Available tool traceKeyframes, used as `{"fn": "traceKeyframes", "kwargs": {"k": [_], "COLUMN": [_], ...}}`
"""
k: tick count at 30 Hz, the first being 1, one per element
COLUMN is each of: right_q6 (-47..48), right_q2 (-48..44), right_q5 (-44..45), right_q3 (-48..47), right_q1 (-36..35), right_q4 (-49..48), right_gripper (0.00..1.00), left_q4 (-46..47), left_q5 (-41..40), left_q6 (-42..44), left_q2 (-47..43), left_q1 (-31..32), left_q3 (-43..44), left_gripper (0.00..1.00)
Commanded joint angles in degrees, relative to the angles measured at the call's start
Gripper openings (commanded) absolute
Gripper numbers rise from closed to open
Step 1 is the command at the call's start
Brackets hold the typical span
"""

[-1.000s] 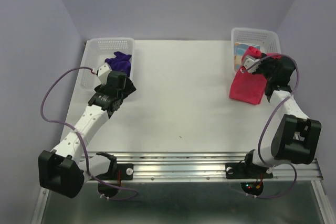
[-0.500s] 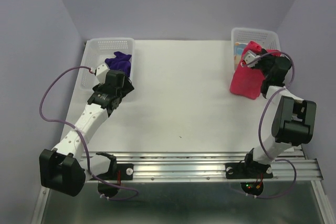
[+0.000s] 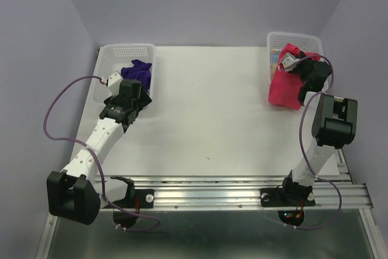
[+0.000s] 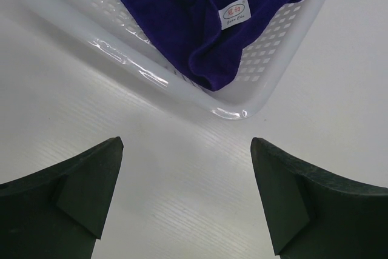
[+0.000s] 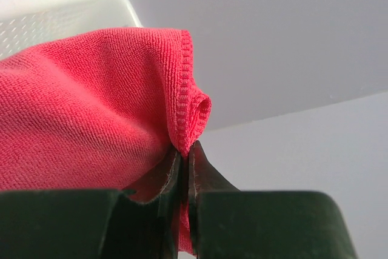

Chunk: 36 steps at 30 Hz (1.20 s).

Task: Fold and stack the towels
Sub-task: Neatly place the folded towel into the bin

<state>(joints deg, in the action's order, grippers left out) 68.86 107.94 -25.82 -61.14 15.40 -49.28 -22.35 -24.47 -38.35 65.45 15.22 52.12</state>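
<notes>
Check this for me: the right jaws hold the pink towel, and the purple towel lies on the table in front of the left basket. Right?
Not quite. The purple towel lies inside the left basket, not on the table before it; the left wrist view shows this. The right jaws do hold the pink towel.

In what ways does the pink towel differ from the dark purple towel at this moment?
The pink towel hangs pinched in the shut right gripper; the purple towel lies loose in the left basket, untouched. Pink shows no tag; purple shows a white tag. Both are soft cloths, not yet folded.
</notes>
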Motion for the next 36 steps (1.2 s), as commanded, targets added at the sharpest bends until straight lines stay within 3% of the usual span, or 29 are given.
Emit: {"fn": "traceKeyframes", "kwargs": {"k": [1, 15, 36], "right_q6": [-2.3, -3.6, -3.3], "right_q2": [2.6, 12.7, 21.3], "right_q5": [-2.5, -5.3, -5.1], "right_q3": [-5.2, -14.9, -21.1], "right_q1": [0.2, 0.3, 0.3], "right_q4": [-8.3, -8.2, -12.0], "right_gripper": [0.03, 0.04, 0.04], "left_q4": [0.1, -1.0, -1.8], "left_q5": [-1.7, -2.8, -3.1], "left_q6": [1.1, 0.9, 2.7], "left_q2": [0.3, 3.6, 7.6], "left_q1": [-0.7, -2.1, -3.8], "left_q3": [3.3, 4.8, 9.1], "left_gripper": [0.99, 0.99, 0.99]}}
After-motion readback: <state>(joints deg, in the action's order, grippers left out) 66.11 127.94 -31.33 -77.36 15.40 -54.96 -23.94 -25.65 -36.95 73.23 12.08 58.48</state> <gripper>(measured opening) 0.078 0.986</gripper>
